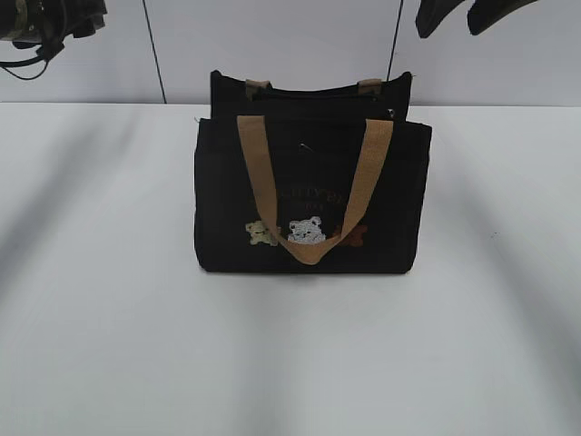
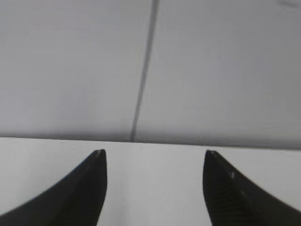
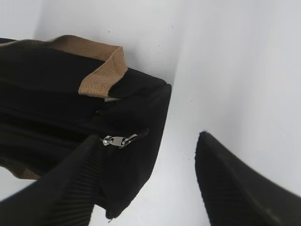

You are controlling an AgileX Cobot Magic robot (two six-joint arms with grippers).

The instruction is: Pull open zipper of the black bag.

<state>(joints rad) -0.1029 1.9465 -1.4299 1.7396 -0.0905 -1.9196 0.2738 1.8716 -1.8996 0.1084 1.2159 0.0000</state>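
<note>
The black bag [image 1: 309, 195] stands upright on the white worktop [image 1: 109, 345], near the middle and towards the back wall [image 1: 272, 45]. Its front tan handle [image 1: 313, 191] hangs down over the front panel, looping down across the row of three small embroidered bears [image 1: 307, 232]; the two ends of the rear handle show as short tan tabs at the top edge.

The right claw [image 3: 148, 181] hangs above the bag's end with its two dark fingers [image 3: 235, 188] spread wide. Nothing sits between them, and they grip nothing. In the right wrist view the left-hand finger overlaps the bag's side in the picture, but whether it touches the fabric cannot be told. The zipper [image 3: 120, 140] runs along the bag's top, and its small silver metal pull lies close to the corner of the bag, just above that finger and free of it. A tan handle [image 3: 96, 63] folds over the top of the bag beside it.

The left claw [image 2: 155, 183] is also spread wide and empty, with only the bare worktop and the wall with its dark seam beyond its fingertips. In the exterior view both arms sit high at the top corners, well apart from the bag.
</note>
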